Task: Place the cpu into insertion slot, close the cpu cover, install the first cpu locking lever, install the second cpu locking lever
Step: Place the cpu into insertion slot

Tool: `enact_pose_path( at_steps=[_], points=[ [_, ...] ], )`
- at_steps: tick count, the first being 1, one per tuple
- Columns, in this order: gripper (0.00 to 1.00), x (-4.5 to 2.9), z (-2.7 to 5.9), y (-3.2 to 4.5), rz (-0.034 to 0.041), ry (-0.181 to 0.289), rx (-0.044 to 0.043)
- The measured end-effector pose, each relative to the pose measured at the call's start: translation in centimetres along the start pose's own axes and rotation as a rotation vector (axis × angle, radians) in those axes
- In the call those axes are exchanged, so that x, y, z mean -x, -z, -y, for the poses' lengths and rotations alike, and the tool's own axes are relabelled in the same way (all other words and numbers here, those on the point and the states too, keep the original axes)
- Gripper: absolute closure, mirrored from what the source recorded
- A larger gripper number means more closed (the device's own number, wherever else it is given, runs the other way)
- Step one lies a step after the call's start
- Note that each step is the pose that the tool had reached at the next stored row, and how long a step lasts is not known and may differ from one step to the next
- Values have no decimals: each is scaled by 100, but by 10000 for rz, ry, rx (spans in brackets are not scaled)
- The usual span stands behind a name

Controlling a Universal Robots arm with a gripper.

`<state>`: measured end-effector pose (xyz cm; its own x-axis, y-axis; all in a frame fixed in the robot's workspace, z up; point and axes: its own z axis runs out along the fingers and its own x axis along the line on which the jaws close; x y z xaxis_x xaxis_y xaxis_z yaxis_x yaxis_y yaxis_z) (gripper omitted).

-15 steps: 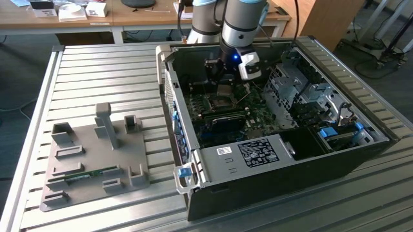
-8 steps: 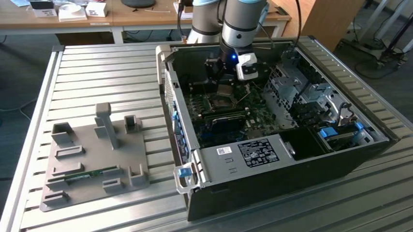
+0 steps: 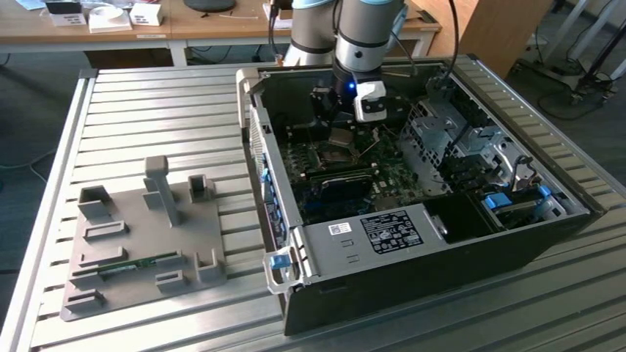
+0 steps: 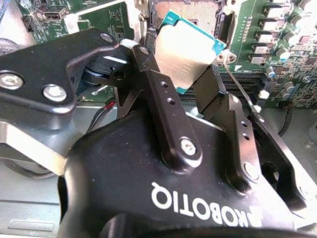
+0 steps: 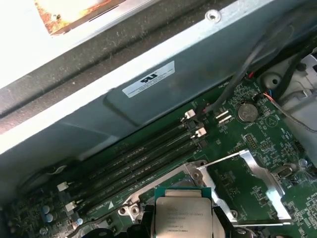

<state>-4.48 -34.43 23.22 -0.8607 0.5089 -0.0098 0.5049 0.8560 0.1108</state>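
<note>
The cpu looks light, thin and stiff. Its smooth metal top could slip and its underside is likely delicate, so gripping two opposite edges seems right. That is how the end effector has it, with its fingers closed partway onto the chip's sides. The chip appears to hang just above the insertion slot, not yet seated, toward the far side of the open computer case. The cpu cover lies open beside it.
</note>
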Motion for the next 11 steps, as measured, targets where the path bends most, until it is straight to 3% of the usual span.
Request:
enact_pose_path(
  at_steps=[7,11],
  points=[
    [46,-13,5,0,17,-136,2],
    [46,-14,6,-2,79,-699,-5]
  ],
)
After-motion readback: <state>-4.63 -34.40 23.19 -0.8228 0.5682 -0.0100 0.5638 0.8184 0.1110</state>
